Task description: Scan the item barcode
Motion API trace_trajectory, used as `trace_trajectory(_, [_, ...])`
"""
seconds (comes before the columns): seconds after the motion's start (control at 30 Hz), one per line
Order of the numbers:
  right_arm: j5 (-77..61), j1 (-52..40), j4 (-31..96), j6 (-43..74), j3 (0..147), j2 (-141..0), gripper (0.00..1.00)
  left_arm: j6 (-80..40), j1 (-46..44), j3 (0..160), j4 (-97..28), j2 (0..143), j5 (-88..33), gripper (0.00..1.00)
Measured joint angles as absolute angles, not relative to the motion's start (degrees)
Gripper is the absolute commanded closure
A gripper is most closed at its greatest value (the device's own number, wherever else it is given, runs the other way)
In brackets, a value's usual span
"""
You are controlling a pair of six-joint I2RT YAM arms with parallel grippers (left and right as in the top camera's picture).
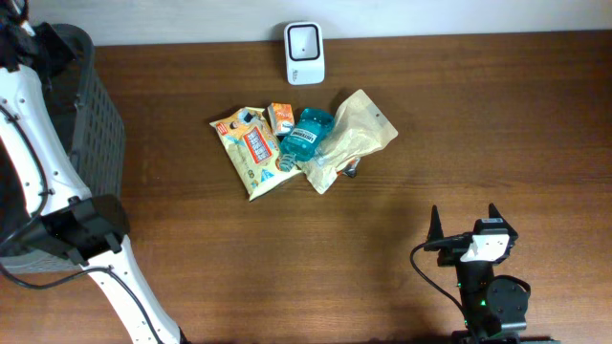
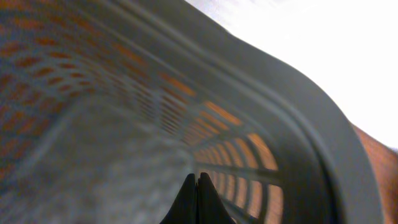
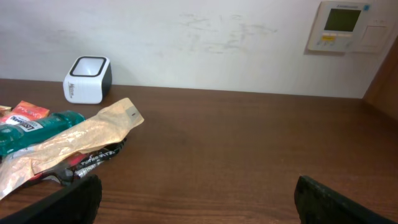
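Right hand sits released in the overhead view, fingers spread wide, near the front of the counter and well apart from the goods piled in the middle. The pile is a snack packet, a small orange box, a teal bottle and a tan pouch, all overlapping. A scanner stands at the back edge, just behind the pile. At the left, the left arm leans over a grey basket.

From the left wrist, the left hand is clenched on nothing, its tips pressed together inside the basket's mesh wall.

From the right wrist, the pouch lies across the bottle, with a black wrapper tucked under it. No barcode shows on any item.

Judging by this, another item has to be fetched. The pouch is uppermost, so it looks the easiest pick. Pinch its free end and lift straight up so the neighbours are not dragged. Then turn it slowly before the scanner's window until the code faces it.
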State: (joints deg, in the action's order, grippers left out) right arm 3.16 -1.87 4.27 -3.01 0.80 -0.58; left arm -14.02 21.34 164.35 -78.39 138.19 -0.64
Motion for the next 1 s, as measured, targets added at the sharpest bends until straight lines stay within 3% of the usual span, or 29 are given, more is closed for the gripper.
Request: trace_trajectory(1.0, [3.16, -1.87, 4.27, -2.96, 0.8, -0.58, 0.02, -1.1, 21.63, 164.94, -79.59, 138.63, -18.81, 1.0])
